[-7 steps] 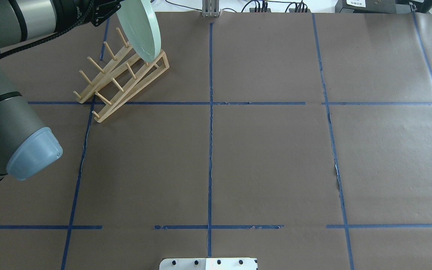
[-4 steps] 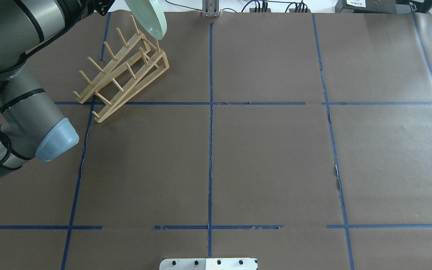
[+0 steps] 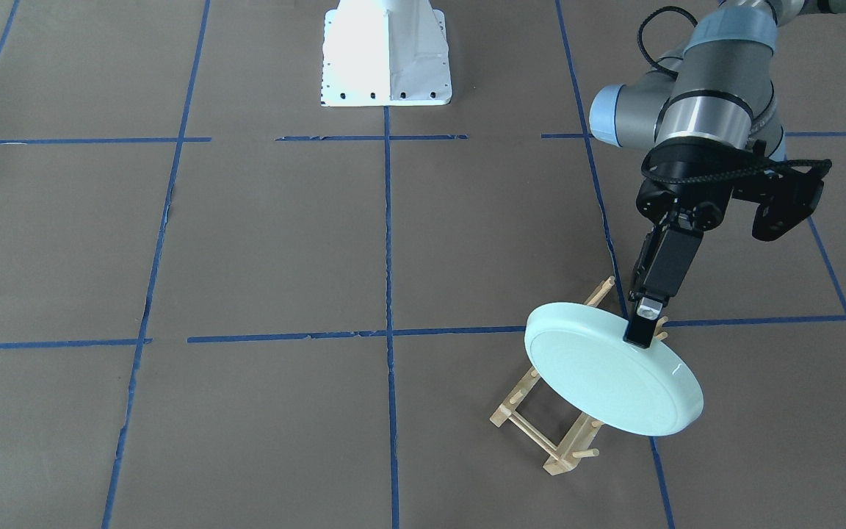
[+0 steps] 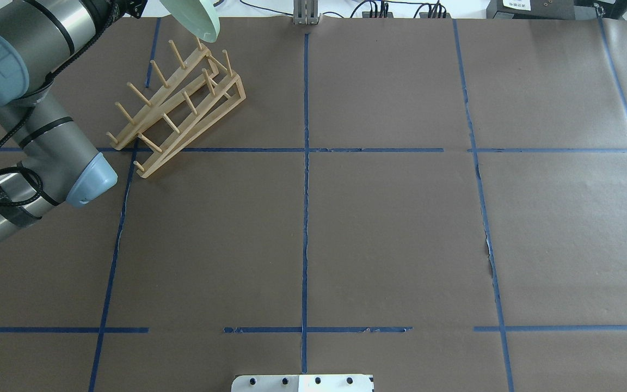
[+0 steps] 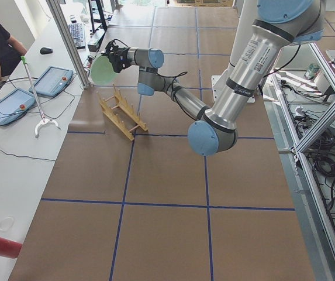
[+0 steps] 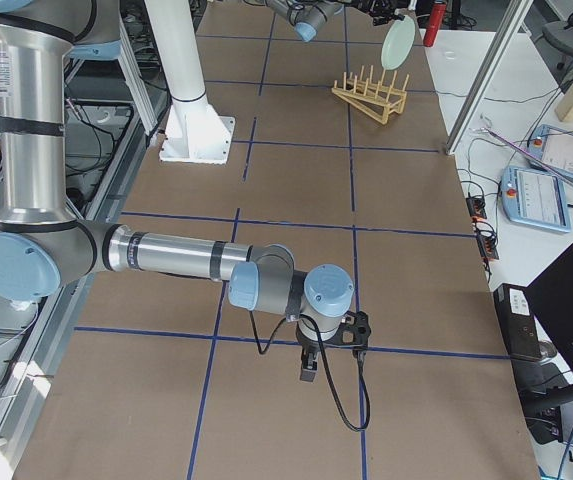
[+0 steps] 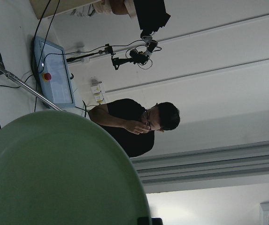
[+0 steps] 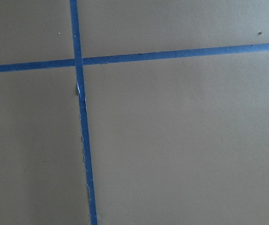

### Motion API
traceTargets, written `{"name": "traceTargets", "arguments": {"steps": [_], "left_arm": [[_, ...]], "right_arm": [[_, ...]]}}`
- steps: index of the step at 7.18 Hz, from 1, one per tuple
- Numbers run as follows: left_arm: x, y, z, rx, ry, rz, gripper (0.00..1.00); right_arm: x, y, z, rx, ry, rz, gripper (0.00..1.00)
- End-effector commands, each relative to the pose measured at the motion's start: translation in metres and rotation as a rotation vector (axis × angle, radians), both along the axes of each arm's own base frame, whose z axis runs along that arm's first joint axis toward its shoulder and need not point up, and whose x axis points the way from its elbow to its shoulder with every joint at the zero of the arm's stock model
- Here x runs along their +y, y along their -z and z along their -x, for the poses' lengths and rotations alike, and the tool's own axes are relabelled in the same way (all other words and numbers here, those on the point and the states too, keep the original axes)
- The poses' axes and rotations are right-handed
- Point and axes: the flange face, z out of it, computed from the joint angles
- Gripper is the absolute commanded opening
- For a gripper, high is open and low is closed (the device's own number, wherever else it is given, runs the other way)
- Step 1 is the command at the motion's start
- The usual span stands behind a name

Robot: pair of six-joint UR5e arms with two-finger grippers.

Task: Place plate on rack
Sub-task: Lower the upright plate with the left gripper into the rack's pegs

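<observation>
The round pale mint-green glazed plate [image 3: 614, 371] is held clear of the brown paper-covered counter with blue tape lines [image 4: 389, 228]. It is tilted steeply on edge above the end of the light natural-wood pegged dish rack [image 3: 573, 444] that lies farthest from the robot's base. In the side views the plate is seen apart from the upright pegs, with none of them touched. It is gripped at its upper rim by the left gripper [image 3: 641, 332], whose jaws are clenched on that rim, one finger being seen across the plate's face in the front-facing view. This edge grip is judged to have been chosen so that the lower rim hangs free and can be let down between two pairs of pegs. The tilt is judged to match roughly the lean at which a plate would rest in a slot. The rack is set at an angle to the tape grid, so the plate's face would have to be squared across both rails before it is lowered. Otherwise a peg could be struck or the light rack pushed aside. The right gripper [image 6: 308, 372] is hung low over bare counter well away from the rack; whether its jaws are parted or closed cannot be told.
</observation>
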Motion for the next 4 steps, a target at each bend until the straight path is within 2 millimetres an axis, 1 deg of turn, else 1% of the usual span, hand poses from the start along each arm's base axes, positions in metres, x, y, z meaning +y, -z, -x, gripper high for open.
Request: {"name": "traceTargets", "arguments": {"steps": [1, 3, 4], "left_arm": [[-0.0127, -0.0191, -0.0038, 0.02, 0.002, 0.031, 0.0], [-0.0184, -0.0255, -0.0097, 0.014, 0.0, 0.048, 0.0], [-0.02, -0.0252, -0.011, 0.013, 0.0, 0.049, 0.0]], "right_arm": [[0.0001, -0.0003, 0.0, 0.0, 0.0, 0.0, 1.0], [-0.0001, 0.0005, 0.0, 0.0, -0.001, 0.0, 1.0], [-0.0001, 0.0005, 0.0, 0.0, -0.001, 0.0, 1.0]]}}
